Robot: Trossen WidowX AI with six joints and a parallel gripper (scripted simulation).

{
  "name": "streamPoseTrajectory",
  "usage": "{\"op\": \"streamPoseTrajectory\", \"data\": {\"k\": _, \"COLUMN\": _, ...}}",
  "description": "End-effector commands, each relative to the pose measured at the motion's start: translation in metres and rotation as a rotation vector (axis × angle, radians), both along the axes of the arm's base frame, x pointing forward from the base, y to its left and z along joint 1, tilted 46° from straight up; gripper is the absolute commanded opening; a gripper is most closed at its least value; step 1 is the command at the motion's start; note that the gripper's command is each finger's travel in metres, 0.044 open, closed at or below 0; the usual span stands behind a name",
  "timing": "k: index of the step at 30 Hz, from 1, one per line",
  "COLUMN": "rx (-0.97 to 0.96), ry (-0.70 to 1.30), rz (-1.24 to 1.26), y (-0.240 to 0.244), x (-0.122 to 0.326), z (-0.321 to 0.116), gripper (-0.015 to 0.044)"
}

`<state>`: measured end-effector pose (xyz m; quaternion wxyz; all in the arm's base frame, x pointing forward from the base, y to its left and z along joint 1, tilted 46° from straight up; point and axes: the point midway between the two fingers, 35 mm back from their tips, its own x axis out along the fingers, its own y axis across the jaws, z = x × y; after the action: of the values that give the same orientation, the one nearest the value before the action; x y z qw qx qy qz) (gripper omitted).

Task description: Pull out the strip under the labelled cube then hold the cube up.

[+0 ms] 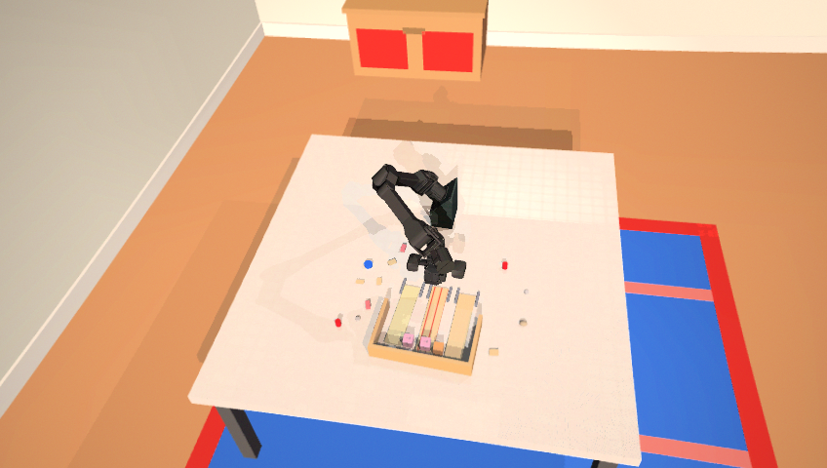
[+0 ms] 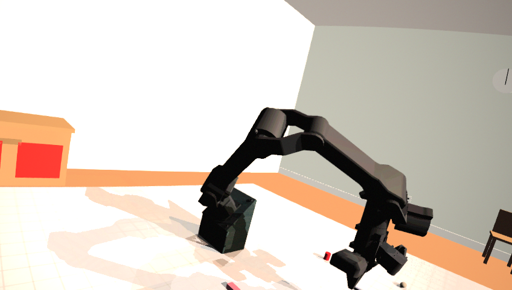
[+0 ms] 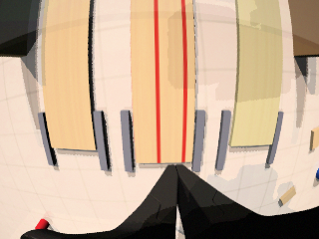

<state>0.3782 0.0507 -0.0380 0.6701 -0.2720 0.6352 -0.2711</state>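
At the near end of the red-striped strip (image 1: 436, 307) (image 3: 170, 90), the hand (image 1: 435, 280) (image 2: 352, 287) (image 3: 174, 171) was closed on nothing; no strip had been pulled, no cube lifted.

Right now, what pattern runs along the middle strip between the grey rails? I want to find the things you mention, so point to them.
Two red lengthwise stripes on the tan middle strip (image 1: 435, 310) (image 3: 170, 100), clearest in the wrist view.

top looks down; wrist nearer
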Motion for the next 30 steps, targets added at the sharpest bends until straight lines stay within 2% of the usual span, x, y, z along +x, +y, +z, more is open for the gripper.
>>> {"op": "streamPoseTrajectory", "data": {"k": 1, "rx": -0.005, "ry": 0.012, "rz": 0.003, "y": -0.005, "x": -0.001, "z": -0.008, "gripper": 0.0}}
{"op": "streamPoseTrajectory", "data": {"k": 30, "rx": -0.009, "ry": 0.012, "rz": 0.003, "y": -0.038, "x": 0.001, "z": -0.042, "gripper": 0.0}}
